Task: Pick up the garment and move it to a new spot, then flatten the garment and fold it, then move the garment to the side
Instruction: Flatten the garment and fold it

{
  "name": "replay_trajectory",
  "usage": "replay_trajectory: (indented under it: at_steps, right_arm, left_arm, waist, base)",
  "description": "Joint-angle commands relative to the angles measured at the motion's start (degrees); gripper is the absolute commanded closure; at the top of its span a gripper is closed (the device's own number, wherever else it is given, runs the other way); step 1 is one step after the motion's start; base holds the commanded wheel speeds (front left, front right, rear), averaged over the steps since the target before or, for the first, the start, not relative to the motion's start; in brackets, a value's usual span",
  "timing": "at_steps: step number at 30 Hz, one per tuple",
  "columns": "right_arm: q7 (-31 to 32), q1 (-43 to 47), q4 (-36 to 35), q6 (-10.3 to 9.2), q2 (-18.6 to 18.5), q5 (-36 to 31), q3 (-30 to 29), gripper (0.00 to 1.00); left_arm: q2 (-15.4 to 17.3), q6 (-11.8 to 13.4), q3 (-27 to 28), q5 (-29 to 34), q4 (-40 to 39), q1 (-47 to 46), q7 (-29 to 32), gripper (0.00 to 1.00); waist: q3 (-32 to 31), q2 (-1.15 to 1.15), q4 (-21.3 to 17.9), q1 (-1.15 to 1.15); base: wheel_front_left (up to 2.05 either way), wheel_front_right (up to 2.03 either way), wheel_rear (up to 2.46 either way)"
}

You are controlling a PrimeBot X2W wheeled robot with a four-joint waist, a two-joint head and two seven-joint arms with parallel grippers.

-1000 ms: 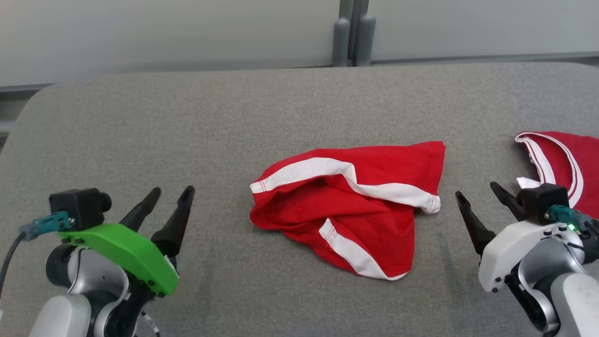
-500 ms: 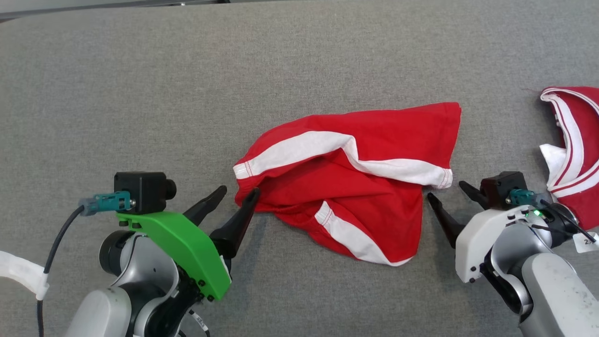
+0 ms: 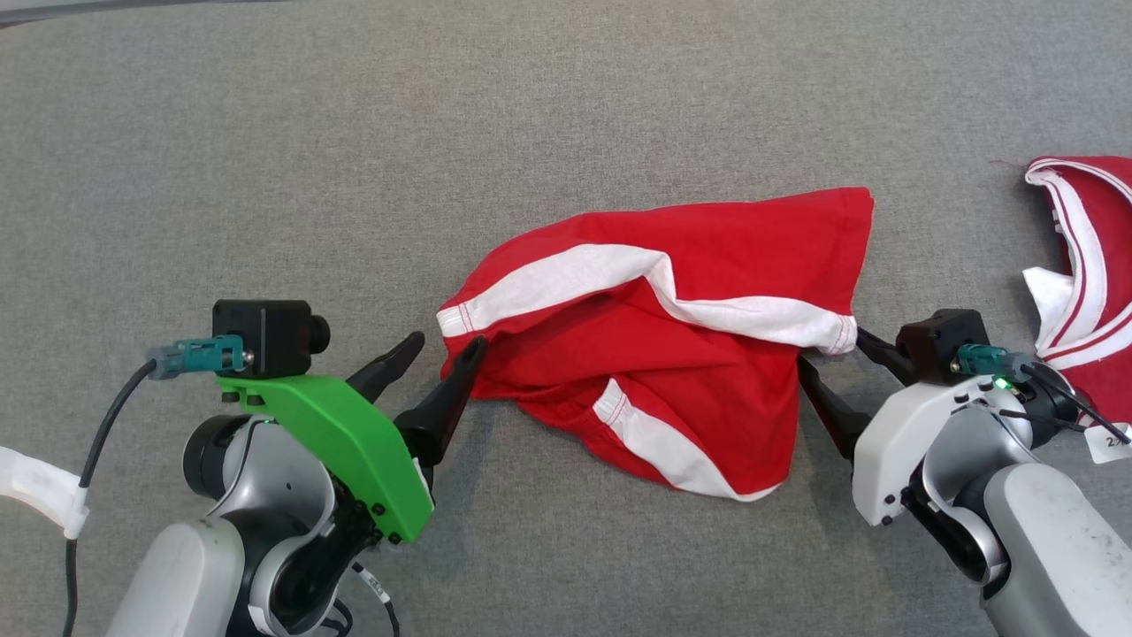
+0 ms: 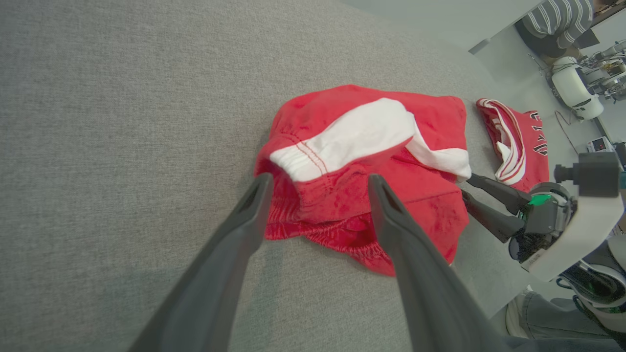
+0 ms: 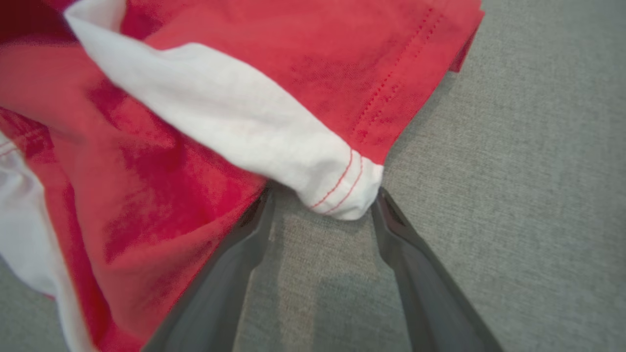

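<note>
Head view: the garment [image 3: 654,345] lies crumpled on the desk [image 3: 265,133], left end effector [image 3: 447,341] and right end effector [image 3: 829,348] spread at its opposite edges. Left wrist view: fingers [image 4: 244,220] straddle the waistband corner [image 4: 293,166]. Right wrist view: fingers [image 5: 406,254] flank the white hem [image 5: 342,190], unclosed. Nothing looks grasped; every step remains.

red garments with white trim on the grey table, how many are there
2. A crumpled red garment with white stripes lies between the left gripper and right gripper; a second red garment with white trim lies farther right, beyond the right gripper.
</note>
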Motion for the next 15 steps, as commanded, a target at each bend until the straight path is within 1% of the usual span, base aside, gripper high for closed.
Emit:
replay_trajectory:
  at_steps: [1,6,15]
  right_arm:
    - [0.5,0.0,-0.8,-0.03,-0.6,0.9,0.1,0.00]
    - [1.9,-0.4,-3.3,-0.03,-1.4,2.6,0.0,0.00]
    - [2.7,-0.2,-4.1,-0.03,-1.9,3.3,-0.5,0.00]
  left_arm:
    - [0.5,0.0,0.2,-0.2,0.2,-0.8,0.2,0.00]
    - [0.8,0.1,0.0,0.3,0.6,-1.2,0.3,0.00]
    - [0.2,-0.1,-0.3,0.0,2.4,-2.5,0.1,0.00]
  waist:
    - [0.0,0.17,0.0,0.00]
    - [-0.2,0.17,0.0,0.00]
    - [-0.1,0.17,0.8,0.00]
  base:
    - [0.00,0.00,0.00]
    - [0.00,0.00,0.00]
    - [0.00,0.00,0.00]
